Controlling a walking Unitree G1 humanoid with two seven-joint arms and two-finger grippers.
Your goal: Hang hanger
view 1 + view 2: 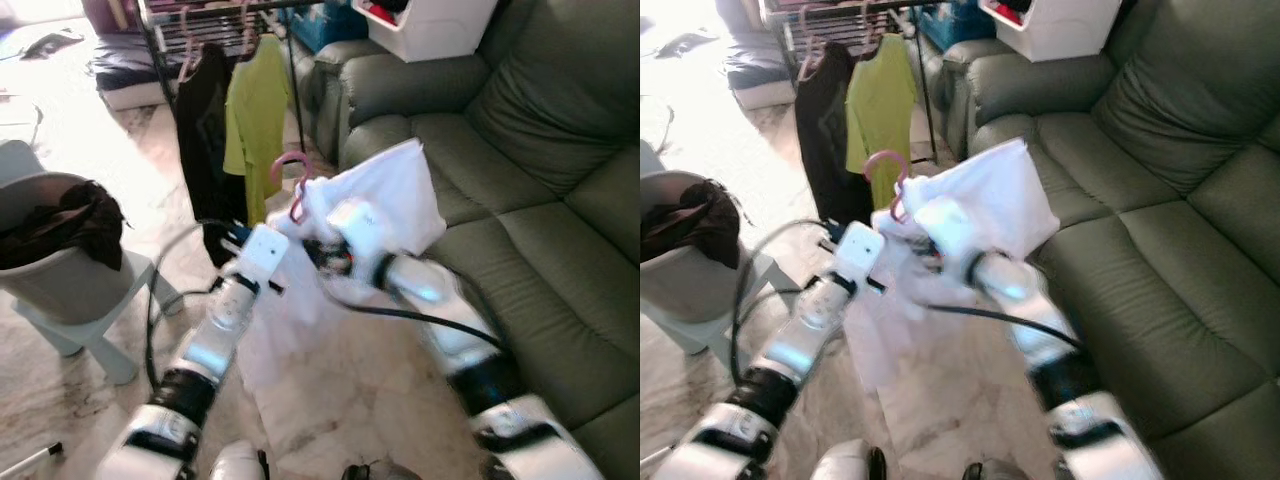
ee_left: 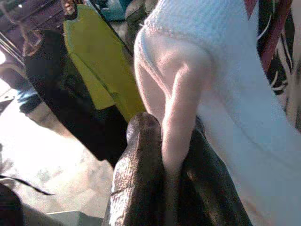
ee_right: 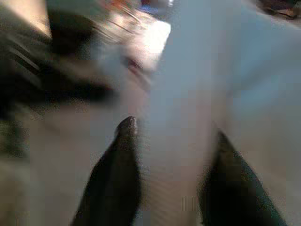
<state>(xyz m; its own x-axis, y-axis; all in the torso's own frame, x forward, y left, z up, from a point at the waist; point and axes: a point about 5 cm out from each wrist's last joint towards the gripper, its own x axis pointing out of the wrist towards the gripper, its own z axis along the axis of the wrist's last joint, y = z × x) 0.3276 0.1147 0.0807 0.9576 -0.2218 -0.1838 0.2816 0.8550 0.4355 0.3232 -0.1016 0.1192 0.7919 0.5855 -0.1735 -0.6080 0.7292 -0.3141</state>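
A grey basket (image 1: 45, 270) of dark clothes sits on a pale stool (image 1: 95, 330) at far left. The left gripper (image 2: 164, 155) pinches a fold of the white garment (image 1: 385, 195). The pink hanger (image 1: 292, 175) pokes from its top, before the drying rack (image 1: 215, 20). The right gripper (image 3: 174, 141) straddles the cloth; whether it clamps, I cannot tell. The green sofa (image 1: 540, 180) stands at right.

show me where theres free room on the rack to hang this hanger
The rack rail looks bare right of the green shirt, toward the sofa. Left of that it is crowded: the black garment hangs tight beside the green one. Both grippers, left and right, grip the white garment on the pink hanger.
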